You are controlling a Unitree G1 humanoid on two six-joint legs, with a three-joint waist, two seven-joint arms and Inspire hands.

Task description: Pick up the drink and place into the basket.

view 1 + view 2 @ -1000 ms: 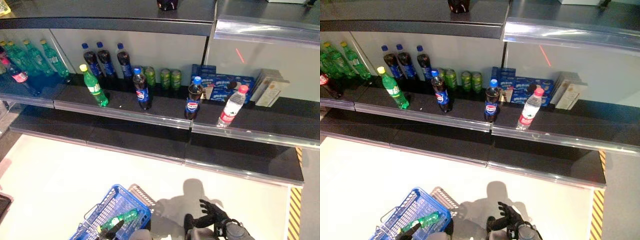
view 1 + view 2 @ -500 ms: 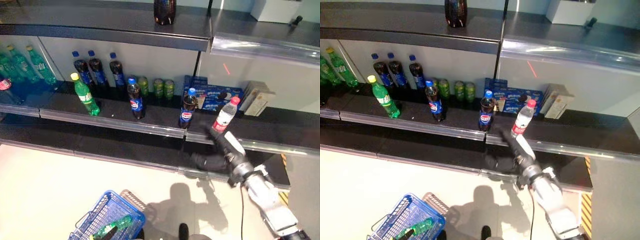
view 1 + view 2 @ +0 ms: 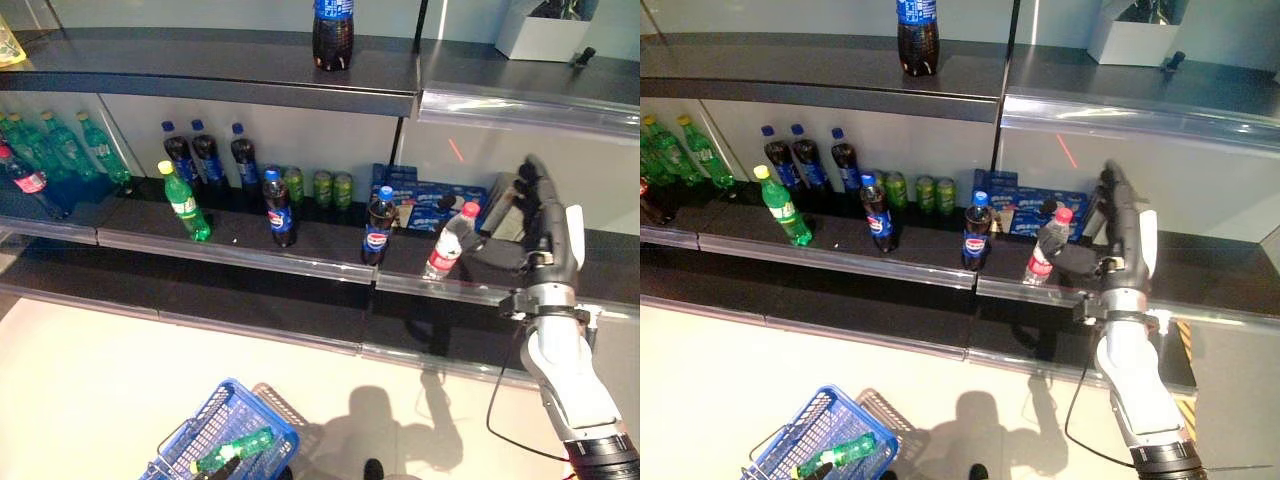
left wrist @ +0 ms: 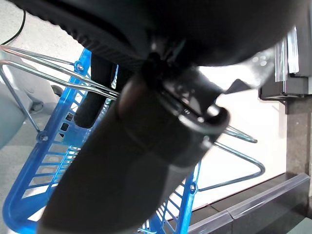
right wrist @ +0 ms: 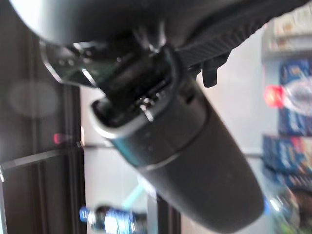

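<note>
A clear drink bottle with a red cap and red label (image 3: 444,243) stands at the front of the middle shelf. My right hand (image 3: 545,225) is upright just to its right, fingers straight and open, thumb reaching toward the bottle. In the right wrist view the thumb (image 5: 195,161) shows close up, with the red cap (image 5: 274,96) past it. My left hand (image 4: 146,146) is shut on the wire handles (image 4: 58,80) of the blue basket (image 3: 200,430), which hangs low at the left. A green bottle (image 3: 235,450) lies in the basket.
Cola bottles (image 3: 279,208) and a green bottle (image 3: 185,203) stand along the same shelf, with green cans (image 3: 335,188) and blue boxes (image 3: 420,200) behind. A clear rail (image 3: 250,250) edges the shelf front. Another cola bottle (image 3: 332,30) stands on the upper shelf.
My right arm has risen from low near the floor up to the shelf; the hand now stands upright beside the red-capped bottle. The camera has tilted up. The basket still hangs low.
</note>
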